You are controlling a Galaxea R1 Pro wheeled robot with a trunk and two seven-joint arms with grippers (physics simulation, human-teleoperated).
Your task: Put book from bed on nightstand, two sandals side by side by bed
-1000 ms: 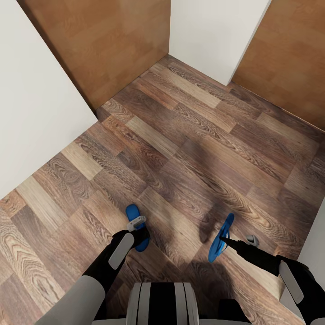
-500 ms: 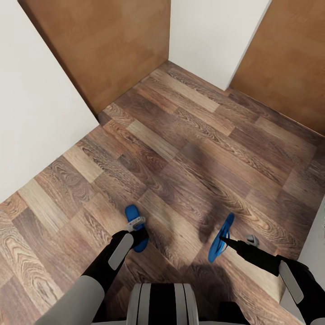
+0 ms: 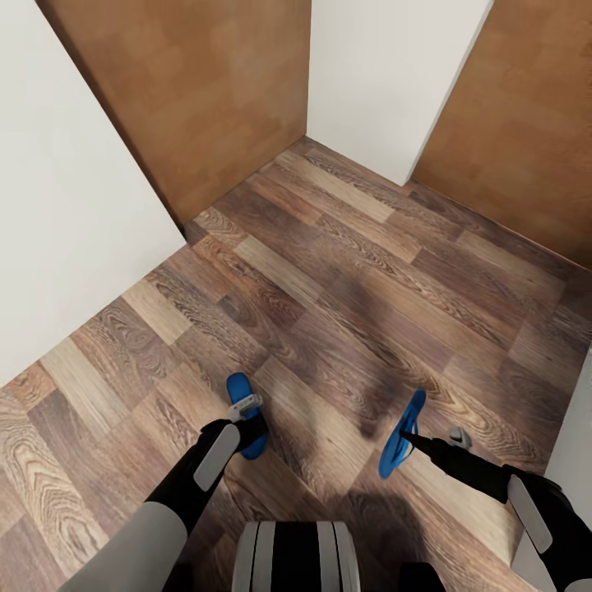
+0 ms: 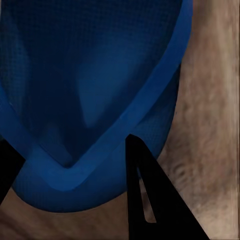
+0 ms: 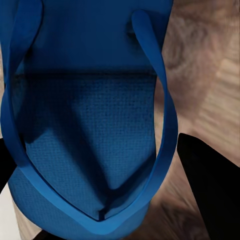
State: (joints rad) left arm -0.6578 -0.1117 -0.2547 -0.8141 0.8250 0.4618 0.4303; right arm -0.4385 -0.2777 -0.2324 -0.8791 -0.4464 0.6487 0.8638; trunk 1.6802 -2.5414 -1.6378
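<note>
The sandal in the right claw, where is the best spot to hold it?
Probably its edge near the toe end, from the side. The right claw holds the sandal up on its edge there, and the sole is thin enough to pinch.

Saw floor (image 3: 345, 271) as wood plank, strong grain, mixed pale and dark boards, low sheen. Doors (image 3: 189, 90) looked smooth brown wood, matt. Walls (image 3: 66, 214) plain white, flat finish. Both sandals (image 3: 247, 415) read as bright blue foam or rubber; I noted fine dimpled footbed texture (image 5: 95, 130), smooth straps (image 4: 150, 100). Arm shells looked glossy black and grey plastic. My gripper fingers (image 5: 210, 190) matt black.
</note>
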